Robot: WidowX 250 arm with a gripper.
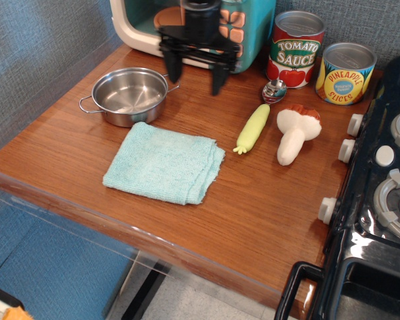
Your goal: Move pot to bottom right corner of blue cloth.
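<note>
— So where's the pot (pixel 129 95)?
— Left of the claw (pixel 196 69) and a bit nearer us, upright on the table (pixel 267 200), touching the blue cloth (pixel 165 163)'s far edge, I think.
— Its handles?
— Thin wire loops, lined up near-left to far-right. Shiny, shallow, nothing inside.
— The claw?
— Spread wide, holding nothing.
</note>
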